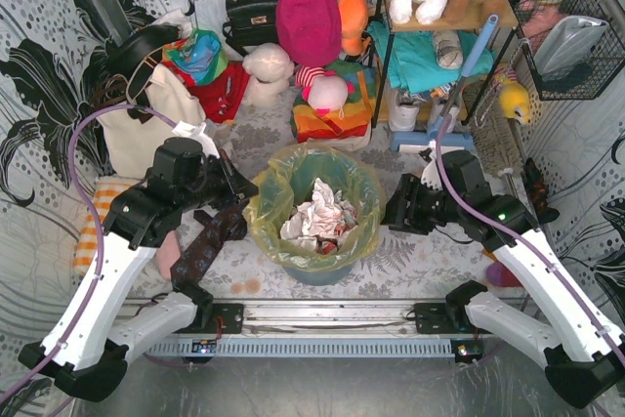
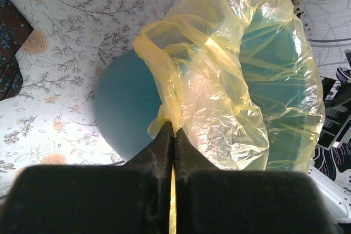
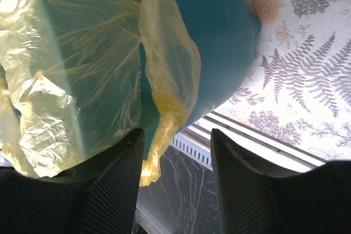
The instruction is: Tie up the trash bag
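1. From the top camera I see the trash bag (image 1: 269,194) lining the teal bin (image 1: 322,271), which stands on the floral cloth (image 1: 410,256) midway between the two arms. The bag's rim is folded over the bin's lip, and crumpled paper (image 1: 314,214) shows inside. My left gripper (image 1: 239,200) sits against the bag's left edge and my right gripper (image 1: 389,210) is just beside its right edge. From up here I cannot tell how either set of jaws stands.

2. On the left wrist camera, the left gripper (image 2: 174,130) is closed tight, jaws pressed together on a gathered fold of the trash bag (image 2: 219,80). The yellow film is pinched between the fingertips and stretches up from them over the teal bin (image 2: 123,108).

3. On the right wrist camera, the right gripper (image 3: 175,141) stands parted, its fingers (image 3: 118,190) set well apart and clamping nothing. A twisted yellow tail of the trash bag (image 3: 82,64) hangs loose in the gap, closer to the left-hand finger in this view. The rest of the bag is draped over the side of the teal bin (image 3: 214,36).
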You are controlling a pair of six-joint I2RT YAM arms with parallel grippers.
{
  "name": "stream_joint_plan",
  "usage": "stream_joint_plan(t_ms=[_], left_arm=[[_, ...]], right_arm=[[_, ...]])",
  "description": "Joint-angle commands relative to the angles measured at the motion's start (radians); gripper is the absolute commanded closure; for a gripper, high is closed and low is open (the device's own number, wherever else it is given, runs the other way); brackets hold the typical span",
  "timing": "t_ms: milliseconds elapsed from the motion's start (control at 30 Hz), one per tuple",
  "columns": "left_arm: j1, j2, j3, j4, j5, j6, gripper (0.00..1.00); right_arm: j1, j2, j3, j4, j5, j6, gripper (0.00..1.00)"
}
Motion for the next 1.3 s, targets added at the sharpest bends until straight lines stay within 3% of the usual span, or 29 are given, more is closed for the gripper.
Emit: stream_joint_plan(t_ms=[0,500,800,1033,1267], left_arm=[[0.005,-0.002,-0.018,-0.01,0.005,0.022,0.95],[0.005,-0.008,-0.012,-0.012,0.006,0.018,0.95],[0.005,-0.014,0.0,-0.022,0.005,0.014,0.95],[0.005,-0.012,0.032,-0.04,0.006,0.012,0.95],[0.005,-0.029,0.077,-0.068,0.026,-0.003,0.96]], right_arm=[[0.05,0.01,-0.026,0.112,0.004,0.054,0.49],[0.107,0.089,-0.048,0.136,0.148,0.087,0.71],[0.108,0.098,-0.103,0.183,0.157,0.111,0.71],[0.109,0.073,-0.05,0.147,0.166,0.107,1.0],[0.109,0.034,0.082,0.026,0.194,0.09,1.0]])
